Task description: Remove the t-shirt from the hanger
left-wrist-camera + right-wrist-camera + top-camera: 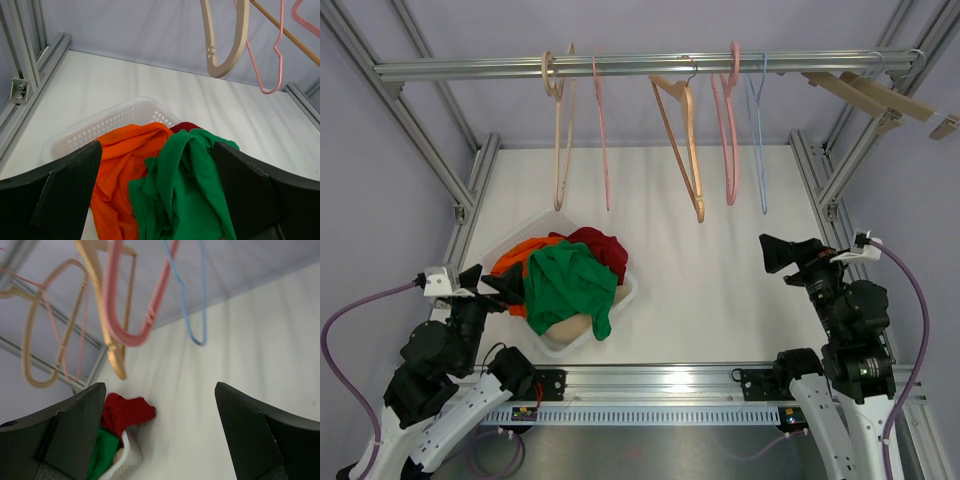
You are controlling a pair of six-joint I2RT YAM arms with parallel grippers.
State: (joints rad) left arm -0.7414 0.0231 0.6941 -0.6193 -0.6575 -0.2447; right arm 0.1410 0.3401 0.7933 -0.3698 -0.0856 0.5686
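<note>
I read the left tool [498, 290] as open, its fingers spread wide at the left rim of the white basket [552, 343] and gripping nothing. The basket sits on the left half of the bench [720, 300]. It holds an orange garment [510, 262], the green t-shirt [565, 285] draped over the near rim, and a red garment [602, 247] behind. The hangers [680, 140] hang from the rail [640, 66], well apart from the shirts. I see the right tool [772, 253] open too, holding nothing.

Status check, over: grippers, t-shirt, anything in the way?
Left gripper and right gripper: jaws open, empty. Hangers on rail all bare. Green t-shirt, orange t-shirt, red t-shirt heaped in white basket. No obstruction seen.
</note>
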